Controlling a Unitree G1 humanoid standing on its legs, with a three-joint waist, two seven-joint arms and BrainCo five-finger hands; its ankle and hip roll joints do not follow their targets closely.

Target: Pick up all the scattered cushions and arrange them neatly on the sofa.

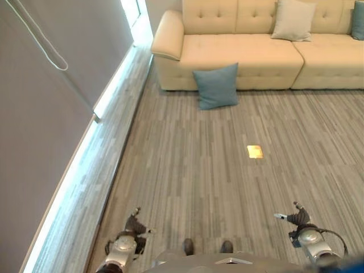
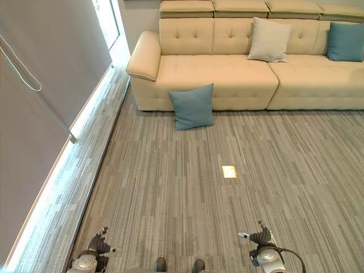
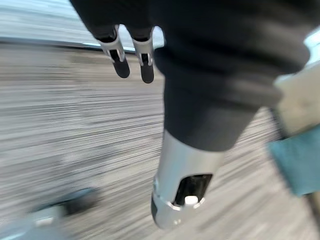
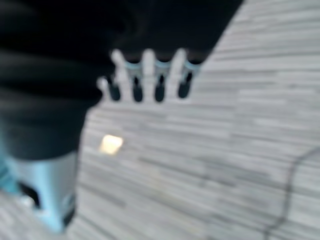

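Three cushions show from the left eye. A blue square cushion (image 1: 216, 86) stands on the grey striped floor (image 1: 199, 170), leaning on the front of the long cream sofa (image 1: 239, 54). A pale beige cushion (image 1: 293, 20) sits on the seat against the back. Another blue cushion (image 1: 358, 20) is cut off at the edge. The left hand (image 1: 133, 226) and right hand (image 1: 297, 216) hang low, far from the cushions, holding nothing, fingers loose and apart.

From the right eye, that far blue cushion (image 2: 345, 41) shows whole, on the seat. A small shiny yellow patch (image 2: 229, 171) lies on the floor between the hands and the sofa.

In the left wrist view, blurry straight fingers (image 3: 120, 60) point at the floor.

In the right wrist view, the fingers (image 4: 150, 75) are spread and empty.
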